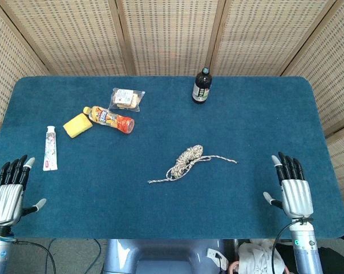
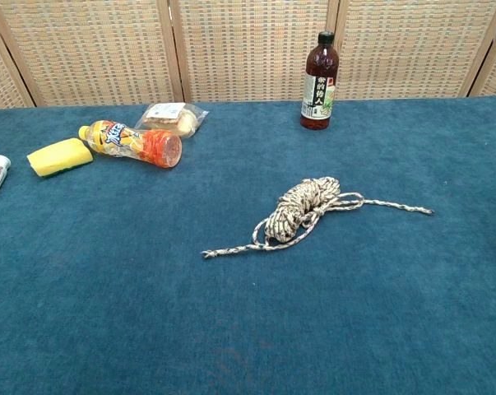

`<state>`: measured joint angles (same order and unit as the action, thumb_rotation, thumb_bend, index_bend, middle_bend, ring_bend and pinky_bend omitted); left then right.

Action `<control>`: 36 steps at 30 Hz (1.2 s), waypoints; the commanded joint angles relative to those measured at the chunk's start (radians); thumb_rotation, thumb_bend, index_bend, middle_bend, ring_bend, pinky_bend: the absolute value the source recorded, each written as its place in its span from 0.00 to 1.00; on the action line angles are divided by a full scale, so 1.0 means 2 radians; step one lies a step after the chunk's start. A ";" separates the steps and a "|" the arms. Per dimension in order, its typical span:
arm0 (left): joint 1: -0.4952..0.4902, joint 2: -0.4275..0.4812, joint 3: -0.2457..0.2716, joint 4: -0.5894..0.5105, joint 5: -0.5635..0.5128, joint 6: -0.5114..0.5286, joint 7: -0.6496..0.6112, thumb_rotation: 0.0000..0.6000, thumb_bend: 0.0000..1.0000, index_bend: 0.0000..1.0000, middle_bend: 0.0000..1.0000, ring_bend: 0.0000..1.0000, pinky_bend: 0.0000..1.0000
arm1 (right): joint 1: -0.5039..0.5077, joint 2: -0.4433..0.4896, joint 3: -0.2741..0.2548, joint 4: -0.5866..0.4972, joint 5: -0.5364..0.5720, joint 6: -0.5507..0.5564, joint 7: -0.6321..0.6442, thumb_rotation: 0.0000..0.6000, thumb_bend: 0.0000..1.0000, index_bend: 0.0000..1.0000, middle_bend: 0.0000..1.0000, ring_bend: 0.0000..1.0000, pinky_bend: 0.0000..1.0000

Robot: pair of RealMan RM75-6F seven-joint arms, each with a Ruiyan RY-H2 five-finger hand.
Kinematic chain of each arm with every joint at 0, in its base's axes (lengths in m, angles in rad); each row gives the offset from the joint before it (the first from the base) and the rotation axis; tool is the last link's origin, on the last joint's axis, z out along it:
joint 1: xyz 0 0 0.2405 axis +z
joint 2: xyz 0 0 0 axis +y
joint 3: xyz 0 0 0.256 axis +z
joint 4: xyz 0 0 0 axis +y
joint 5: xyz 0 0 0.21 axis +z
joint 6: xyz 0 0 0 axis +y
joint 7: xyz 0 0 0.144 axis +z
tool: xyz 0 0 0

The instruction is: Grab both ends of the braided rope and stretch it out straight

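Blue felt covers the table (image 1: 263,103) where the braided rope (image 1: 189,160) lies bundled mid-frame, and with my left robot hand (image 1: 7,191) and right robot hand (image 1: 292,185) both spread empty at the lower corners, I risk snagging the coil instead of its thin ends.

**Blue felt, bright odds and ends**

The table (image 1: 263,114) is showing deep teal-blue all over. The braided rope (image 2: 301,212) is lying speckled cream, tan and dark. A yellow sponge (image 2: 59,156) is sitting bright beside an orange bottle (image 2: 131,142) with a colourful label. The dark bottle (image 2: 317,81) is wearing a green-and-white label. The tube (image 1: 50,148) is white with red print. Both the left hand (image 1: 8,191) and the right hand (image 1: 292,185) are gleaming silver, fingers black.
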<state>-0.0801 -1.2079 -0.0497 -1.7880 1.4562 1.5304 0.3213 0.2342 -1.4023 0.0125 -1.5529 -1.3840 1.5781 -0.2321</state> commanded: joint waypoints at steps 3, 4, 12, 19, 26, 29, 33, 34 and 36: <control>0.000 -0.001 0.001 0.001 0.002 0.000 0.001 1.00 0.00 0.00 0.00 0.00 0.00 | 0.000 -0.001 0.005 0.001 -0.001 -0.009 0.002 1.00 0.00 0.00 0.00 0.00 0.00; 0.000 -0.001 0.001 0.001 0.002 -0.001 0.002 1.00 0.00 0.00 0.00 0.00 0.00 | 0.000 -0.002 0.006 0.001 -0.001 -0.012 0.003 1.00 0.00 0.00 0.00 0.00 0.00; -0.002 -0.003 -0.001 -0.002 0.001 -0.002 0.008 1.00 0.00 0.00 0.00 0.00 0.00 | 0.059 0.006 0.046 -0.001 0.030 -0.124 0.035 1.00 0.04 0.11 0.00 0.00 0.00; -0.007 -0.007 -0.011 0.003 -0.020 -0.011 0.012 1.00 0.00 0.00 0.00 0.00 0.00 | 0.143 -0.006 0.124 0.016 0.146 -0.258 0.031 1.00 0.21 0.34 0.00 0.00 0.00; -0.013 -0.012 -0.014 0.005 -0.028 -0.020 0.022 1.00 0.00 0.00 0.00 0.00 0.00 | 0.200 -0.061 0.156 0.088 0.237 -0.297 -0.035 1.00 0.28 0.38 0.00 0.00 0.00; -0.014 -0.013 -0.015 0.006 -0.033 -0.022 0.025 1.00 0.00 0.00 0.00 0.00 0.00 | 0.215 -0.080 0.160 0.115 0.264 -0.305 -0.056 1.00 0.30 0.39 0.00 0.00 0.00; -0.016 -0.015 -0.016 0.007 -0.038 -0.025 0.030 1.00 0.00 0.00 0.00 0.00 0.00 | 0.229 -0.108 0.157 0.147 0.294 -0.310 -0.081 1.00 0.31 0.43 0.00 0.00 0.00; -0.016 -0.016 -0.016 0.007 -0.039 -0.026 0.031 1.00 0.00 0.00 0.00 0.00 0.00 | 0.230 -0.113 0.155 0.152 0.297 -0.309 -0.084 1.00 0.31 0.44 0.00 0.00 0.00; -0.017 -0.017 -0.017 0.007 -0.041 -0.027 0.033 1.00 0.00 0.00 0.00 0.00 0.00 | 0.232 -0.123 0.150 0.162 0.306 -0.312 -0.091 1.00 0.31 0.45 0.00 0.00 0.00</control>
<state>-0.1137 -1.2408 -0.0826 -1.7748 1.3758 1.4777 0.3857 0.6916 -1.6361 0.3197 -1.2402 -0.7841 0.9604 -0.4031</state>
